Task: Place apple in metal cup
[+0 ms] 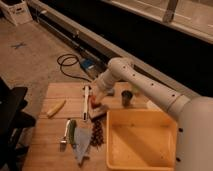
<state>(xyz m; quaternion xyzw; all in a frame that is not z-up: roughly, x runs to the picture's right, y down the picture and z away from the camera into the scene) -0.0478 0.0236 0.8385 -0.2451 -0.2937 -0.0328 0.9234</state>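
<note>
The apple (93, 103), small and orange-red, lies on the wooden table (55, 92) near its middle. My gripper (98, 97) hangs right over the apple at the end of the white arm (145, 85), its jaws open above the fruit's top, and the apple still rests on the wood. The metal cup (127, 98), dark grey and cylindrical, stands upright about a hand's width to the right of the apple, near the table's far edge.
A large yellow bin (142, 116) fills the table's right front. A yellow banana-like item (56, 107) lies at the left. Utensils (67, 134) and a dark packet (96, 132) lie in front of the apple. A white stick (86, 100) lies beside it. A cable (70, 65) coils on the floor.
</note>
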